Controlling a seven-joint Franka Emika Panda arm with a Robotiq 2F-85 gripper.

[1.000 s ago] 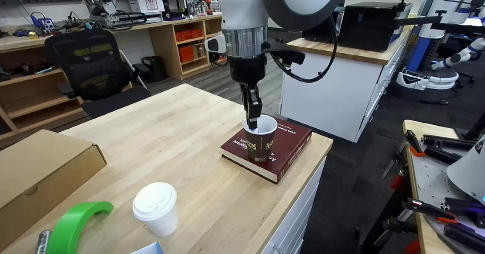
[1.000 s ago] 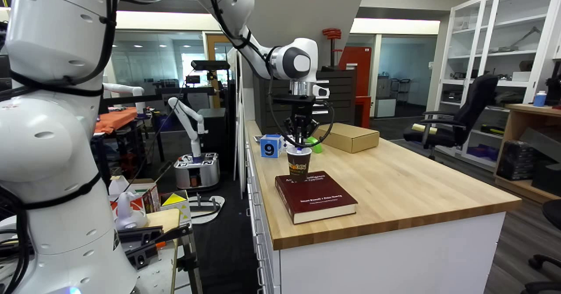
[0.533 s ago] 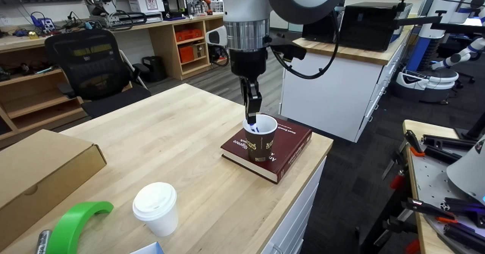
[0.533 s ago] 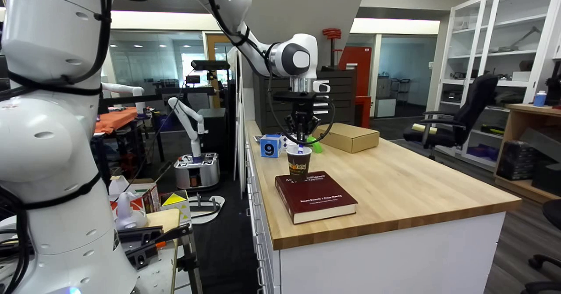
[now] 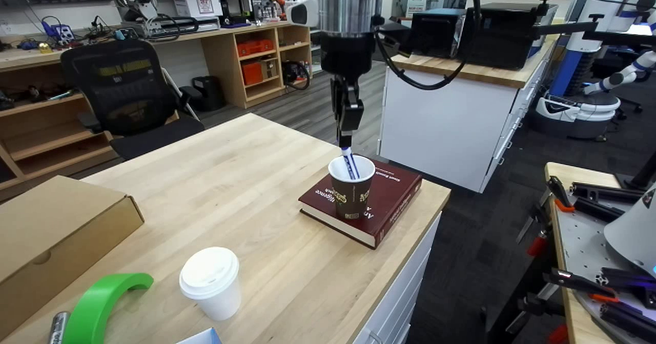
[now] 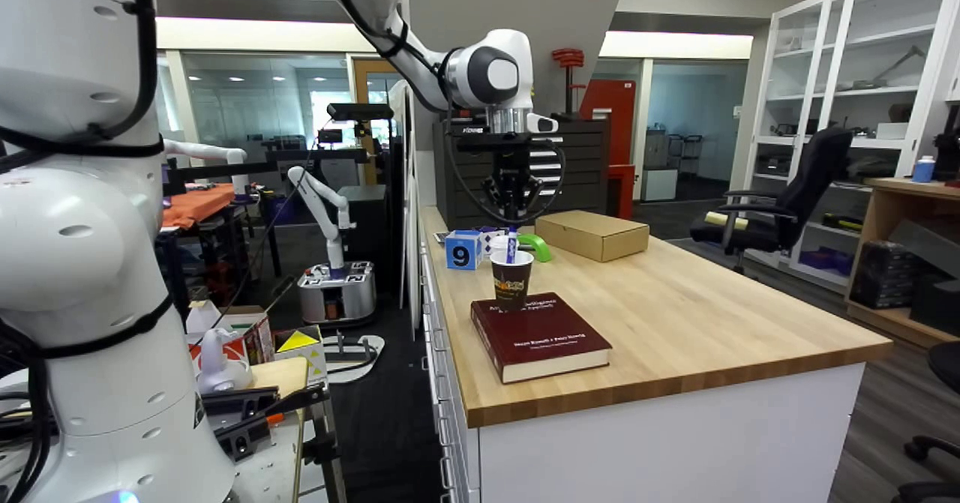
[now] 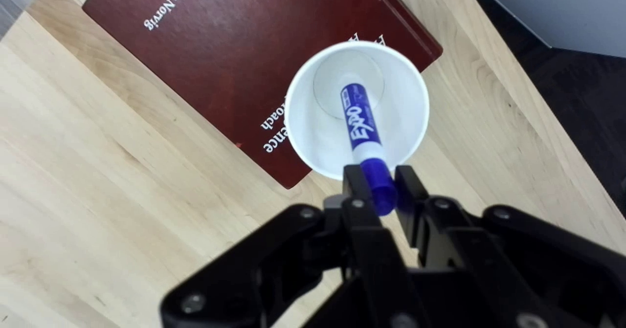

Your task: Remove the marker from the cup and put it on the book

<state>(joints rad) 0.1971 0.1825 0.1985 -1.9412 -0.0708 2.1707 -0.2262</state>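
Observation:
The marker is white and blue-purple with a blue cap. My gripper is shut on its cap, one finger on each side. The gripper also shows above the cup in both exterior views. The marker hangs slightly tilted, its upper part above the rim and its lower end inside the cup. The cup is brown outside and white inside, and stands upright on the maroon book. The cup sits near one end of the book.
A white lidded cup, a green arch, a silver marker and a cardboard box stand on the table. A blue number box is behind the cup. The book lies near the table's edge.
My gripper has risen, and the marker has come up with it, so more of it shows above the cup's rim. The cup and book have not moved.

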